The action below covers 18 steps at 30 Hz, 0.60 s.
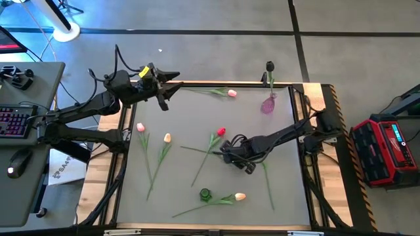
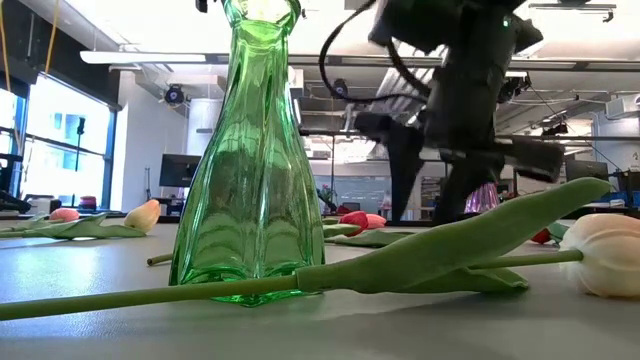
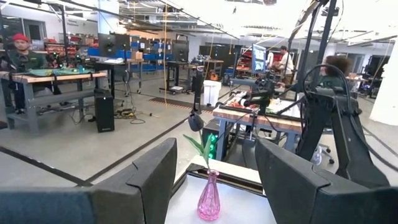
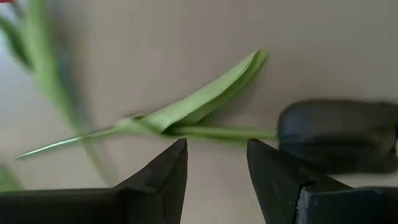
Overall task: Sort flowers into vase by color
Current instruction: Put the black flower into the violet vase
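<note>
While the near-black tulip [image 4: 339,134] lies flat on the bench [image 1: 282,210] near the middle, beside the red tulip [image 1: 220,132], the right gripper [image 4: 216,163] hovers low over its stem, fingers parted, nothing between them yet. The stem runs just ahead of the fingertips, leaf [image 4: 205,93] splayed alongside. Other tulips lie scattered about; a green vase [image 2: 252,150] stands at the near edge, a pink vase [image 1: 268,105] at the far side already holds one dark flower. Left gripper [image 1: 172,84] waits half open, empty, at the far left corner. Risk here, I'd judge: thin stem flat on the surface, so closing fingers could slide over it or pinch only the leaf, or snag the red tulip's crossing stem.
</note>
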Motion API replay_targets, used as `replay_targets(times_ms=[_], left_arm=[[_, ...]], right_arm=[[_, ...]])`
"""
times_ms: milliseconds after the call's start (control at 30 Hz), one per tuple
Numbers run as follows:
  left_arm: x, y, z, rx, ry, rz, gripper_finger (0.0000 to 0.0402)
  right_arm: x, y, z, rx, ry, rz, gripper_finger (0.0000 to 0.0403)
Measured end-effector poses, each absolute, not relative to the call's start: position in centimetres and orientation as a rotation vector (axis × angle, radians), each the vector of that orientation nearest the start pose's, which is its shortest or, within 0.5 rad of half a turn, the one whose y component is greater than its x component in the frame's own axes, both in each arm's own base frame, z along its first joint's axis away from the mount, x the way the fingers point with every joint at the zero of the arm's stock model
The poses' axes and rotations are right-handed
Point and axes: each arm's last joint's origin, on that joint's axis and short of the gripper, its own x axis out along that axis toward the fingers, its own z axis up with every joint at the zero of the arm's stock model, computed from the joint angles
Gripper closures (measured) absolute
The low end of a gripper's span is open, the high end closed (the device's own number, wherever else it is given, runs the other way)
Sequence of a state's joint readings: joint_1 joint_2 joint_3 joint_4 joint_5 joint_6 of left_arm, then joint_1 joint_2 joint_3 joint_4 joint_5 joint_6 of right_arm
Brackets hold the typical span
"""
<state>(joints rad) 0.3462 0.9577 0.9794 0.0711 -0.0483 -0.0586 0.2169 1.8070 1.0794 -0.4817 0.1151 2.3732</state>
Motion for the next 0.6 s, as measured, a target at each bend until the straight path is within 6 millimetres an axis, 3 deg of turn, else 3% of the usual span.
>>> replay_targets(times_ms=[167,300,600], left_arm=[[19.5,7.2,39.4,-0.044,-0.104,0.392,0.0196],[19.5,7.2,39.4,-0.044,-0.104,0.391,0.0196],[19.5,7.2,39.4,-0.044,-0.104,0.391,0.0196]], right_arm=[[33.2,7.1,13.8,1.728,0.764,-1.259,0.0249],[32.9,7.0,14.0,1.631,0.814,-1.239,0.0249],[30.9,6.3,14.6,1.462,0.826,-1.388,0.0249]])
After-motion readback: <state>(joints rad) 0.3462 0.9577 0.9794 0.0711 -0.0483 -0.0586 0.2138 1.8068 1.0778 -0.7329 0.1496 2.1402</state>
